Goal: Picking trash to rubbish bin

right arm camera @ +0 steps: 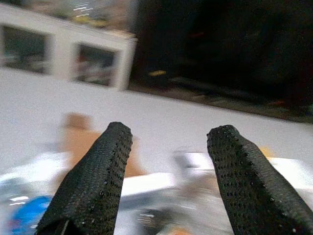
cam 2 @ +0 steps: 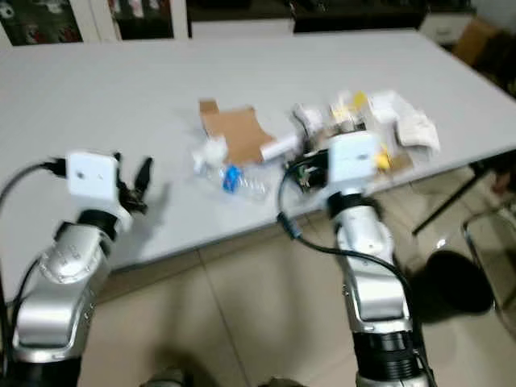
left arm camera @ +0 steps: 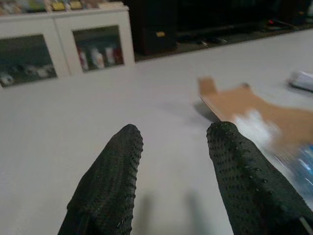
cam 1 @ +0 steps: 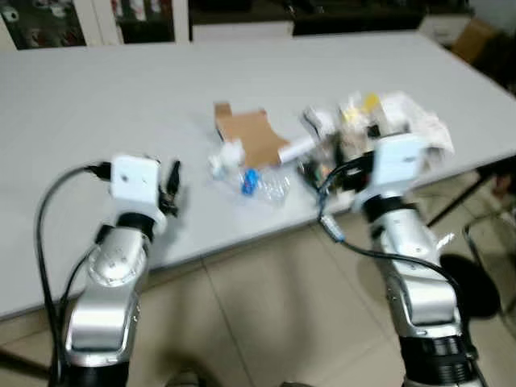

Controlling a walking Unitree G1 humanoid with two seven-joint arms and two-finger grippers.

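Trash lies near the front edge of a white table: a flat brown cardboard piece, a crumpled white tissue, a crushed clear plastic bottle with blue on it, a white tube, and a heap of wrappers and papers. My left gripper is open over bare table, left of the cardboard. My right gripper is open and empty, hovering at the near side of the wrapper heap. The right wrist view is blurred.
White glass-door cabinets stand beyond the table's far side. Beige tiled floor lies under my arms. Black table legs and a black rubbish bin are at the right, with a brown box at the far right.
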